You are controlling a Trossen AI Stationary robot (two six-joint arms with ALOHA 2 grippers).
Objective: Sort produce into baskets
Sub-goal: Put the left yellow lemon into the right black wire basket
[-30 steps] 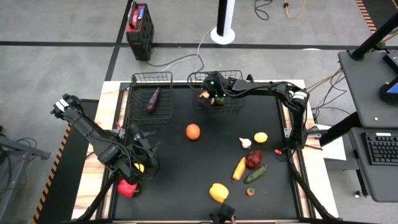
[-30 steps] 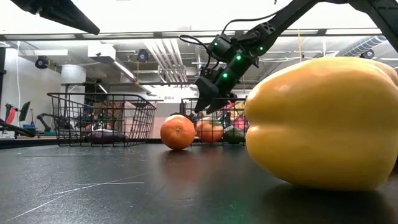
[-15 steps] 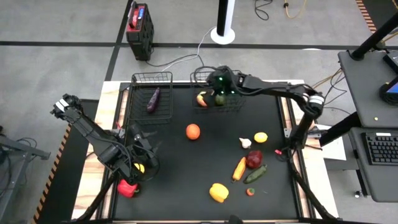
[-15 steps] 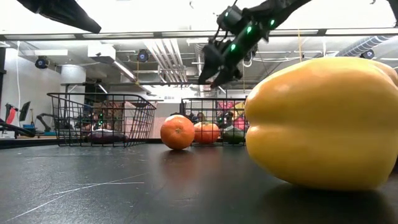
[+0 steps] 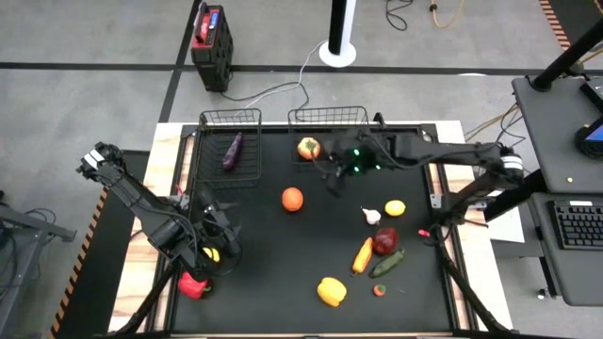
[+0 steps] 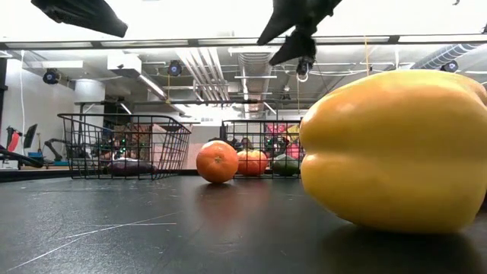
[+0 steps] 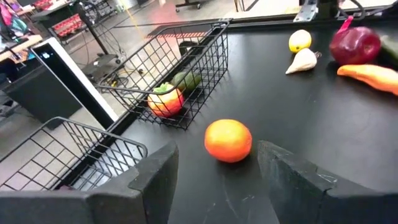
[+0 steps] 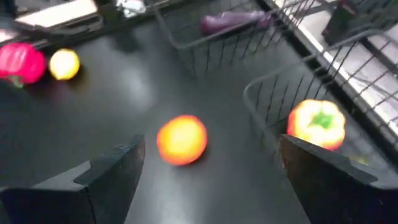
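Observation:
My right gripper [image 5: 332, 179] is open and empty, raised above the table between the wider basket [image 5: 350, 114] and the orange [image 5: 292, 199]. Its wrist view shows the orange [image 8: 181, 139] ahead between the fingers. A red-yellow fruit [image 5: 308, 148] lies in the wider basket. The purple eggplant [image 5: 232, 151] lies in the narrower basket [image 5: 231, 118]. My left gripper [image 5: 219, 245] is open and empty at the near left, beside a lemon [image 5: 211, 253] and a red pepper [image 5: 193, 284]. The left wrist view looks toward the orange [image 7: 228, 140].
At the right of the table lie a garlic [image 5: 371, 217], a lemon [image 5: 395, 208], a dark red piece [image 5: 384, 241], a carrot [image 5: 363, 255] and a cucumber [image 5: 386, 264]. A yellow pepper [image 5: 331, 291] lies near the front edge, close before the low camera [image 6: 396, 152].
My right gripper has risen out of the wider basket and gone toward the table's near edge, toward the orange. The red-yellow fruit stays in the basket.

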